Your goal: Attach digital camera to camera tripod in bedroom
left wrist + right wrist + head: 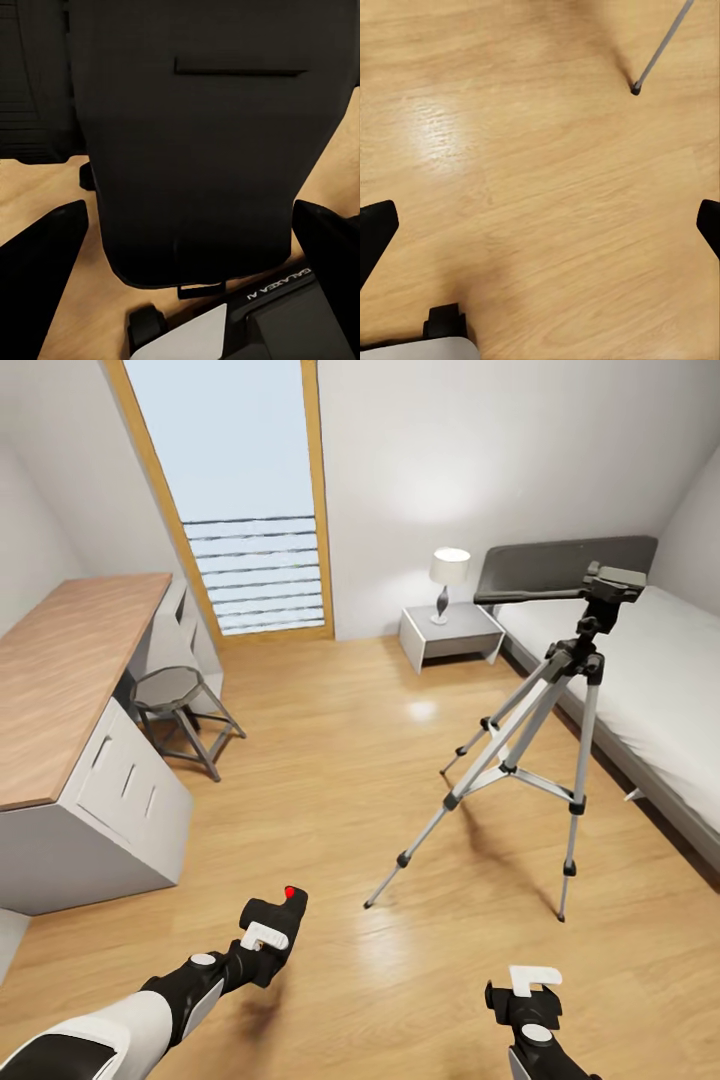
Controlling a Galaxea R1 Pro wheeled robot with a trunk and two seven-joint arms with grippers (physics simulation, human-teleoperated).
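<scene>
Camera sits in my left gripper, clamped, low over floor. Tripod stands ahead-right by the bed, head high; right gripper wide, empty, nearer to it.

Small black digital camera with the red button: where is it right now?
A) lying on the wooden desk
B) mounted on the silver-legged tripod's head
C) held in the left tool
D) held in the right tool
C: the small black digital camera sits in the left tool, low over the floor, apart from the silver-legged tripod, whose head is bare; the right tool is open and empty.
</scene>
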